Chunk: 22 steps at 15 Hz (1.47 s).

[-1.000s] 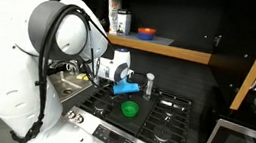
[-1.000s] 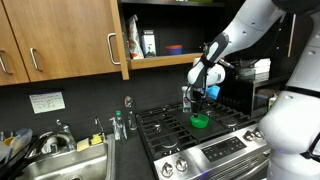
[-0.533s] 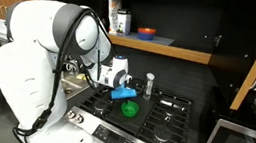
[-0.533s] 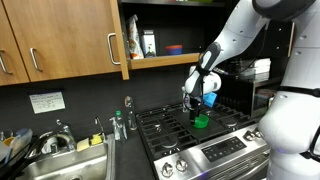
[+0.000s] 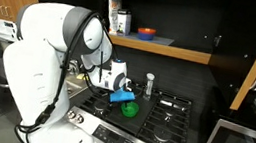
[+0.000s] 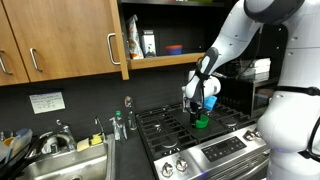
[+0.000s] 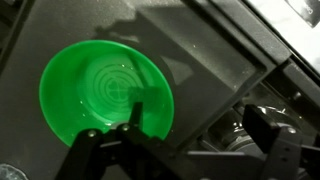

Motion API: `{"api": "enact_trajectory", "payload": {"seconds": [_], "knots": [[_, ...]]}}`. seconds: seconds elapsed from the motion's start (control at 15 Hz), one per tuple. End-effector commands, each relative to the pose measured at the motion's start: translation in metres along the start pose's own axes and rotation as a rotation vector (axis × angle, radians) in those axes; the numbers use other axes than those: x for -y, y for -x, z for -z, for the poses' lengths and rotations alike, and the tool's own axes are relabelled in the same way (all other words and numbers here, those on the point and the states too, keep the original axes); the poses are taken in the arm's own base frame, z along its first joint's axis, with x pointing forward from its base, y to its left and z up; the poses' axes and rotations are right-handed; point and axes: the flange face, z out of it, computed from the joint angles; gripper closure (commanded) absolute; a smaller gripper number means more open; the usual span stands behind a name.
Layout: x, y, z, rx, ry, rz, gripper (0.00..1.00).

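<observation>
Black and steel, the wide gas stove (image 5: 151,120) with iron grates is standing under a long wooden wall shelf (image 5: 171,49). The white robot arm (image 5: 54,61) is bending over the stove's near burners. On the shelf a small blue and red dish (image 5: 147,32) is sitting; what it is holding, I cannot tell from here.

The round green plastic bowl (image 7: 105,95) is lying on the dark stove top, upright, and both exterior views (image 5: 130,109) (image 6: 201,122) are showing it on the flat plate in the middle of the stove. Its inside is showing only bare green plastic with fine rings in the middle.

The gripper (image 7: 122,145) is reaching down astride the bowl's rim, and a blue part is showing beside it in an exterior view (image 6: 203,108). Its jaws are standing fully open. A small clear glass jar (image 5: 148,86) is standing behind the bowl, apart from it.
</observation>
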Motion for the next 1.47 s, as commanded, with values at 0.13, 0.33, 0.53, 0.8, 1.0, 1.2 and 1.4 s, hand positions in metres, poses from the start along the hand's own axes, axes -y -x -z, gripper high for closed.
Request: {"api": "enact_trajectory", "payload": {"seconds": [0.13,0.33,0.53,0.8,1.0,1.2,1.4], "knots": [[-0.012,0.003,-0.014,0.021,0.013,-0.029,0.39],[-0.012,0.002,-0.016,0.031,0.016,-0.025,0.64],[-0.008,-0.001,-0.012,0.042,0.039,-0.001,0.87],[0.000,-0.006,0.005,0.063,0.114,0.038,1.00],[0.008,-0.008,0.026,0.073,0.151,0.063,0.99],[0.014,-0.007,0.048,0.097,0.120,0.086,0.99],[0.018,-0.003,0.074,0.115,0.100,0.099,0.99]]}}
